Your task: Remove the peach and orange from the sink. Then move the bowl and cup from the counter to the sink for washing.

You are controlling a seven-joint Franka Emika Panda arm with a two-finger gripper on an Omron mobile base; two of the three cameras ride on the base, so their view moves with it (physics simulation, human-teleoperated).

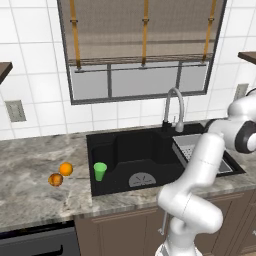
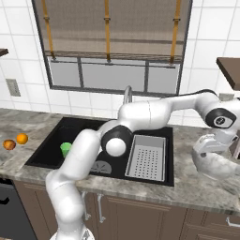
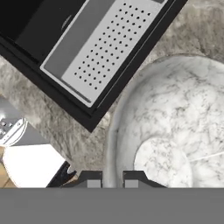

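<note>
The whitish-grey marbled bowl (image 3: 175, 131) is held above the counter right of the black sink (image 1: 135, 145). It looks tilted in the right base view (image 2: 216, 164). My gripper (image 3: 112, 178) is shut on the bowl's near rim, one fingertip inside and one outside; from the side the gripper (image 2: 212, 146) sits at the bowl's top edge. Inside the sink's left part the green cup (image 1: 100, 171) stands upright, seen again in the right base view (image 2: 66, 149). The orange (image 1: 66, 169) and the darker peach (image 1: 55, 180) lie close together on the counter left of the sink.
A perforated grey drain tray (image 2: 147, 157) fills the sink's right half, close to the bowl. A curved silver faucet (image 1: 175, 107) rises behind the basin. My arm reaches over the sink from left to right. A dark wall shelf (image 2: 229, 68) hangs above the bowl.
</note>
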